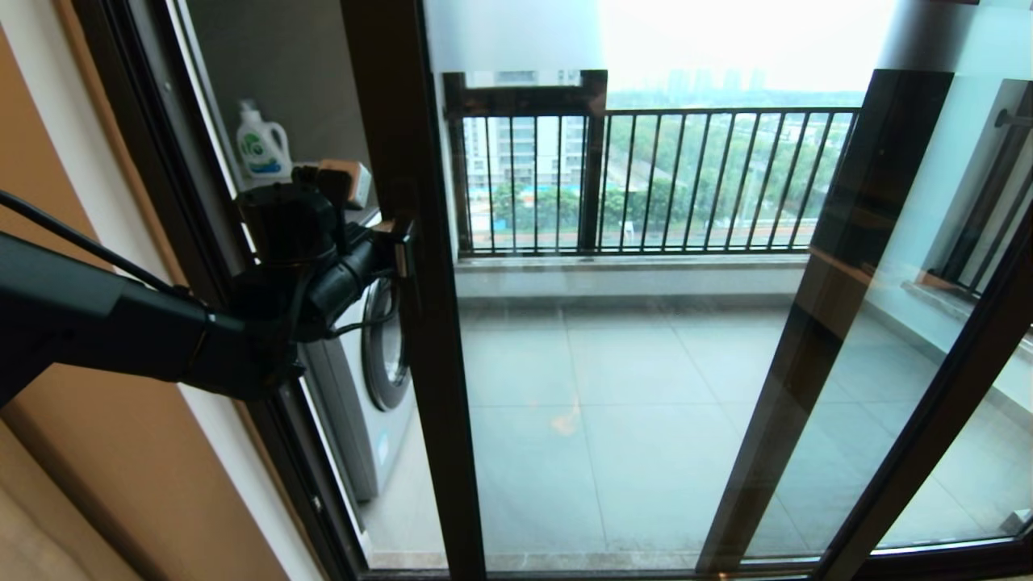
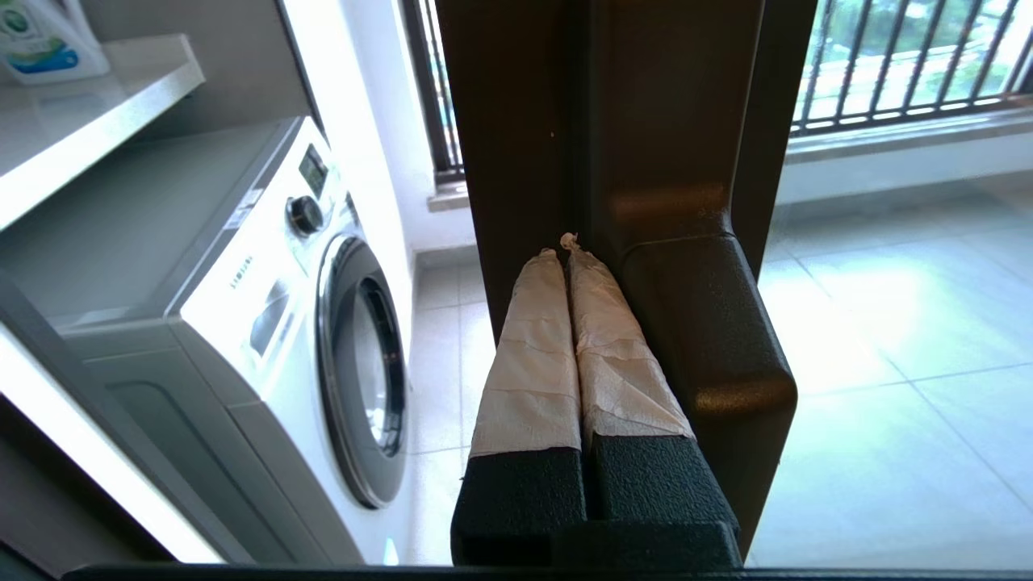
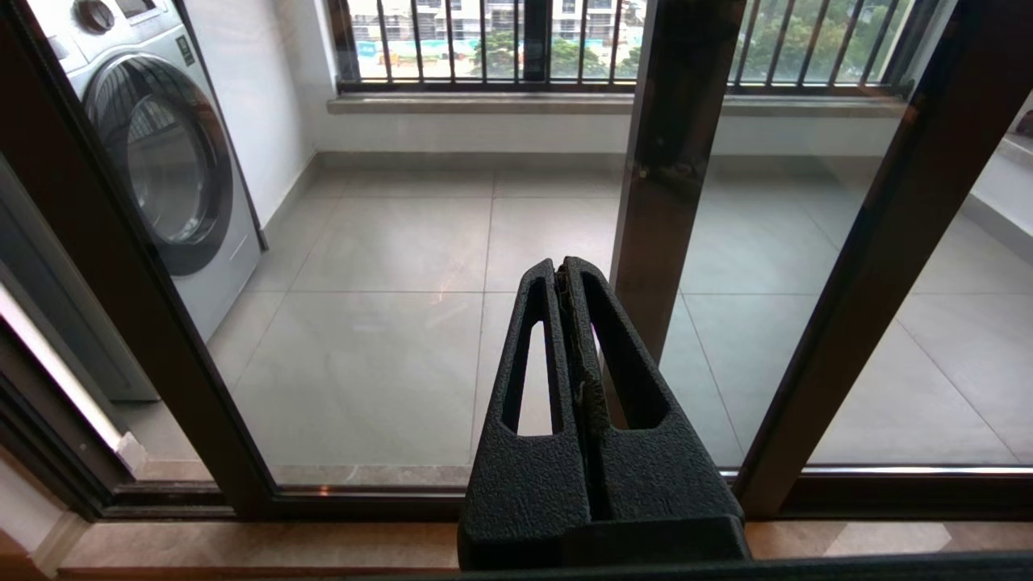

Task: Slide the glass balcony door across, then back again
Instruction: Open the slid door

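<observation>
The glass balcony door (image 1: 613,347) is very big and fills the head view from 9 o'clock across to 3 o'clock. It looks heavy and stiff. Its glass is smooth and could break, so the dark frame (image 1: 420,323) is the safe place to push. It probably rolls sideways on its track. The washing machine (image 2: 266,323) stands behind, at 8 o'clock. The left gripper (image 2: 565,258) has its taped fingers (image 2: 533,355) pressed together, touching the frame beside the bar handle (image 2: 710,355). The right gripper (image 3: 561,274) waits low, fingers together, holding nothing.
</observation>
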### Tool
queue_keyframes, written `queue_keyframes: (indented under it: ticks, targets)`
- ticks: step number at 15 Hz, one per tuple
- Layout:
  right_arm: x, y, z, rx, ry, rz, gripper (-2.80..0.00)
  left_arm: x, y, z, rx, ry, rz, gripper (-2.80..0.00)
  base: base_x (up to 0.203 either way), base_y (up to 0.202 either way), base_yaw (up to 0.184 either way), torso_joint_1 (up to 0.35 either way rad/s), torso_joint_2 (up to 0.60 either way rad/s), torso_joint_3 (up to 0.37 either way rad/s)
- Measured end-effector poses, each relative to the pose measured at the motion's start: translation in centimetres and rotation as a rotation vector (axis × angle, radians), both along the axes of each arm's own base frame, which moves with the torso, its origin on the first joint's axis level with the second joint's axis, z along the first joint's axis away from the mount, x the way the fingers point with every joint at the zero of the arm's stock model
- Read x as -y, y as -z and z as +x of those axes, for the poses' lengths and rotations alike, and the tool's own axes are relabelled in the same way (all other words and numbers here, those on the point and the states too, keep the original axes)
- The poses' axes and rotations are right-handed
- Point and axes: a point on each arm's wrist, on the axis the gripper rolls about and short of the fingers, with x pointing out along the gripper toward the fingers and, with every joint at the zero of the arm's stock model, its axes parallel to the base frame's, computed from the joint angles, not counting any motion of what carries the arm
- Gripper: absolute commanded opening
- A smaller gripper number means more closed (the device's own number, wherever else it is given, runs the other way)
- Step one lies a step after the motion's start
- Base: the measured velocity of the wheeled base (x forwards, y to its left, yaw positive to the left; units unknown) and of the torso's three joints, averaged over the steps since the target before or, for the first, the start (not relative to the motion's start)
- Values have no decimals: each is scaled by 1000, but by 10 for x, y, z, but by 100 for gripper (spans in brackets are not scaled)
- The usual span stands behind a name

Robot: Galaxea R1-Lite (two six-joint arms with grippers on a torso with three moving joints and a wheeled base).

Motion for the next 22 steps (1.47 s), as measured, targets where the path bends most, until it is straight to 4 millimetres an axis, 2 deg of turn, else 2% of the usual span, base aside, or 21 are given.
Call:
queue_keyframes:
  ticks: [4,14,22]
  targets:
    - [0,0,0,0,0,0,-280,17,-5,-3,-1,13,3,-280,0,0,0,0,0,0]
    - [0,0,0,0,0,0,-280,46,-4,-9,11,78,10,-280,0,0,0,0,0,0]
    - [0,0,0,1,0,0,-280,98,-2,-8,25,117,18,-280,0,0,0,0,0,0]
